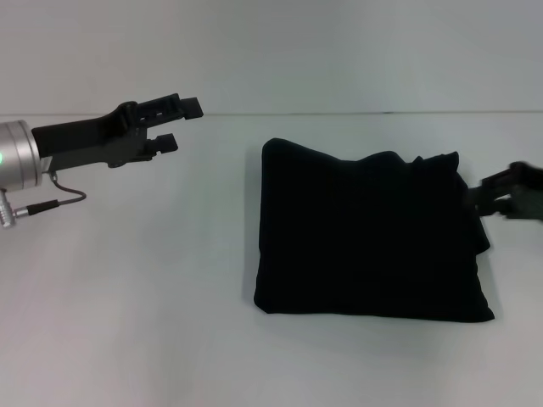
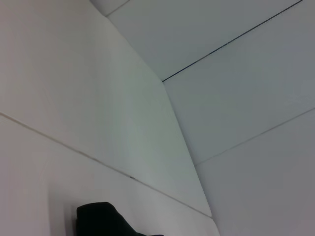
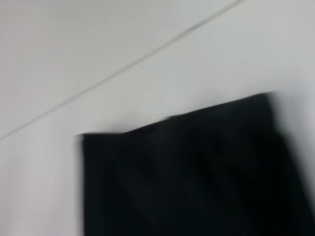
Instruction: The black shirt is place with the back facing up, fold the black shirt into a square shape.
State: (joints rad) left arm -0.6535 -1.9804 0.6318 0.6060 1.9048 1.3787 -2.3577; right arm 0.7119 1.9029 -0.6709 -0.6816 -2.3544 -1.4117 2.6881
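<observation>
Folding looks all but finished: the black shirt (image 1: 369, 233) lies as a rough square right of the tabletop's (image 1: 127, 322) middle. The left pincer (image 1: 180, 125) hovers empty, jaws apart, near the far left edge; the right pincer (image 1: 509, 193) touches the shirt's right edge (grip unclear), so next comes withdrawal or tidying.

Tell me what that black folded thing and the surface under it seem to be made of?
The black shirt looks like soft matte fabric, probably cotton knit: it lies in a plump folded square with rounded, rumpled edges and no shine. The table looks like a smooth, hard white surface, perhaps laminate; its exact material is unclear.
</observation>
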